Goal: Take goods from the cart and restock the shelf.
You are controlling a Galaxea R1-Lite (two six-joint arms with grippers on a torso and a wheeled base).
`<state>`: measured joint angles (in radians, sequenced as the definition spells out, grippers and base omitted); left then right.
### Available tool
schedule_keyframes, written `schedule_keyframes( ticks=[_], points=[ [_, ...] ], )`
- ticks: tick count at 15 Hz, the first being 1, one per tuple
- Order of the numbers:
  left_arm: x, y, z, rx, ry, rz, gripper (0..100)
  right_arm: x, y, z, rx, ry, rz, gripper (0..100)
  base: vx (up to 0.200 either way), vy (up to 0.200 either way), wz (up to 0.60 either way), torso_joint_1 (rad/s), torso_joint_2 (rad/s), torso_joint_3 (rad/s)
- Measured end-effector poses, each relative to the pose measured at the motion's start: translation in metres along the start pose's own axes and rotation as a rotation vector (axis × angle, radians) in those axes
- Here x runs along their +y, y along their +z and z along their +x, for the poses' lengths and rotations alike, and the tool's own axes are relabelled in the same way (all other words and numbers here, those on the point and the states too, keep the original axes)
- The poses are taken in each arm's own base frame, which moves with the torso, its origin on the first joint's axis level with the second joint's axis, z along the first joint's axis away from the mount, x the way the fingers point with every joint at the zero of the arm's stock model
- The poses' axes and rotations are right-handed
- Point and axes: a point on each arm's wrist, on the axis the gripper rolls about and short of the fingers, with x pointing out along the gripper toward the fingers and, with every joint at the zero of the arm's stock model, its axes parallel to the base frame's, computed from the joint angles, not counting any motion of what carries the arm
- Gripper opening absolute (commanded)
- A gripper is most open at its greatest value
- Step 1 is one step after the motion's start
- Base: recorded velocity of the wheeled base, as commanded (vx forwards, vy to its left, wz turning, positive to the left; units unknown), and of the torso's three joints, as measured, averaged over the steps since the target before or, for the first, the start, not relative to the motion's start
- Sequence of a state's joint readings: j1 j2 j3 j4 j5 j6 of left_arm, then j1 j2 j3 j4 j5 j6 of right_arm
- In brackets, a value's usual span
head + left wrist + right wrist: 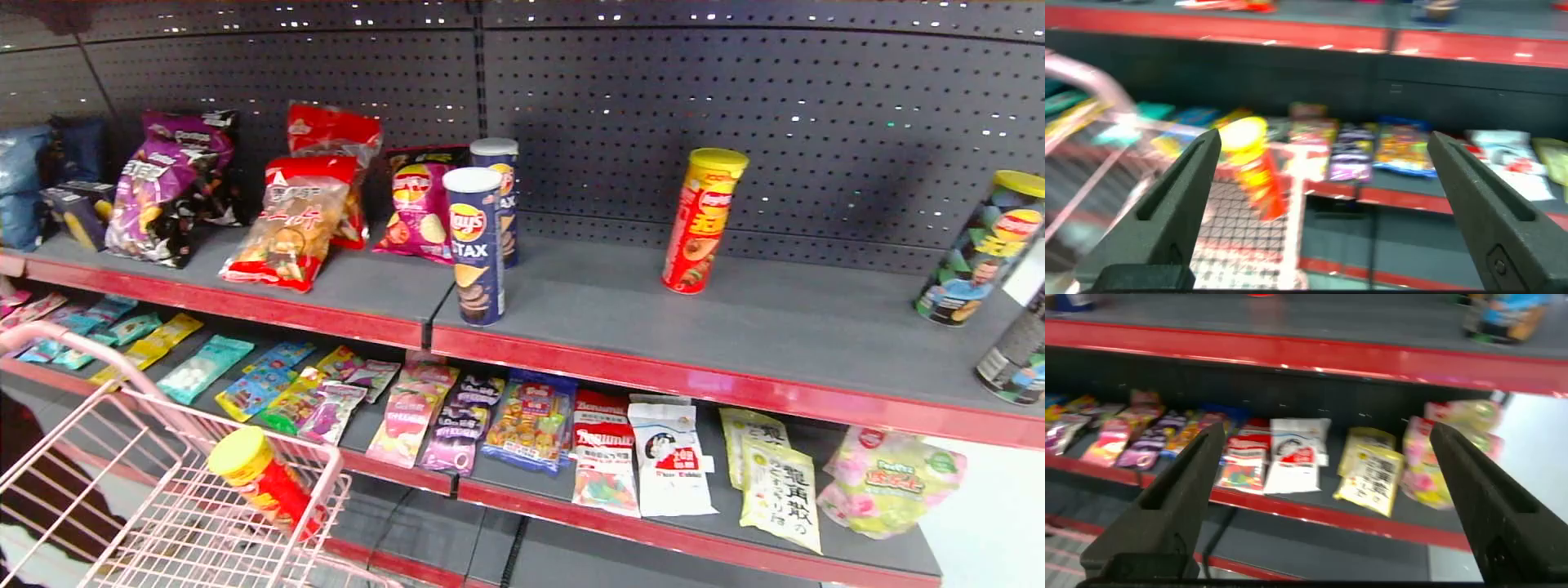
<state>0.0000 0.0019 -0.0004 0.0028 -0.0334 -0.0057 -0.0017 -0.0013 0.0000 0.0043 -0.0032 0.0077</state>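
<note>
Can [261,482], leaning in cart [163,425] corner nearest shelf [612,322]; left gripper [1324,143] spread; right gripper [1327,433] spread; I'd close left square across can's middle.

The pink cart [82,341] is cut off by the head view's left and bottom edges, and its wire wall hides the lower end of the red can [260,480] inside, which is blurred in the left wrist view. On the top shelf [735,327], a dark can [1011,363] at the right end and blue bags [20,175] at the left end are cropped by the picture's edges.
</note>
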Motion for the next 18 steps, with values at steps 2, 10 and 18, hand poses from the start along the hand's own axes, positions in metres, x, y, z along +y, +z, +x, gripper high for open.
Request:
schedule_keyframes(
  ticks=[2,10,18],
  points=[
    [0.0,0.0,0.0,0.0,0.0,0.0,100,0.0,0.0,0.0,0.0,0.0,0.0,100,0.0,0.0,0.6,0.002,0.0,0.002],
    [0.0,-0.0002,0.0,0.001,0.0,-0.002,100,0.0,0.0001,0.0,-0.001,-0.001,0.002,100,0.0,0.0,0.3,0.001,0.0,0.002],
    [0.0,-0.0002,0.0,0.001,-0.001,-0.002,100,-0.0001,0.0002,0.0,-0.002,-0.002,0.006,100,0.0,0.0,0.0,-0.094,0.24,0.138]
  ],
)
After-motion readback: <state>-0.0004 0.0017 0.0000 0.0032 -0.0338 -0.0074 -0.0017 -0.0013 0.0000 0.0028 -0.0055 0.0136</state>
